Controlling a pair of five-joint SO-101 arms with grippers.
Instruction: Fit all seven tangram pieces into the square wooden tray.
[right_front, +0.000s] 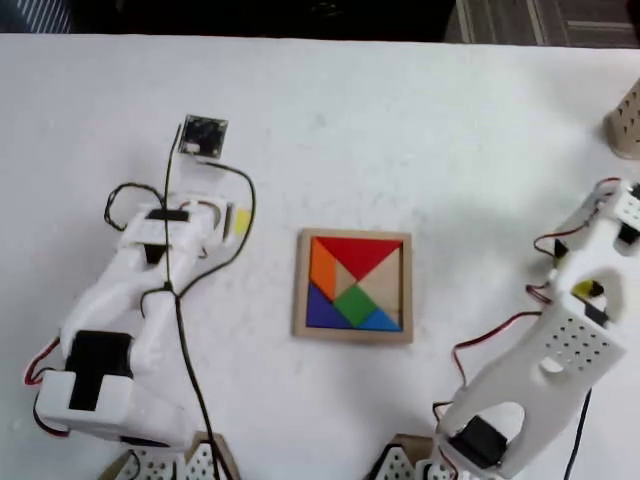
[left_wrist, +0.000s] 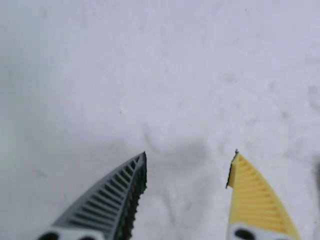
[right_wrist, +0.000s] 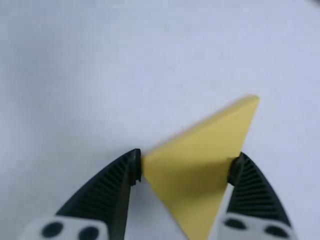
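The square wooden tray (right_front: 352, 335) lies mid-table in the high view. It holds a red triangle (right_front: 355, 253), an orange piece (right_front: 322, 268), a dark blue triangle (right_front: 322, 308), a green square (right_front: 355, 303) and a small light blue triangle (right_front: 381, 320). Bare wood shows in its right part. My right gripper (right_wrist: 186, 160) is shut on a yellow triangle (right_wrist: 200, 165), far right of the tray, where the yellow triangle (right_front: 583, 289) shows under the arm. My left gripper (left_wrist: 190, 155) is open over bare table, left of the tray, its grey and yellow fingers apart. From above, the left gripper (right_front: 235, 222) points toward the table's far side.
A small black square module (right_front: 203, 136) with a black cable lies behind the left arm. A tan perforated object (right_front: 628, 125) stands at the right edge. The table's far edge runs along the top of the high view.
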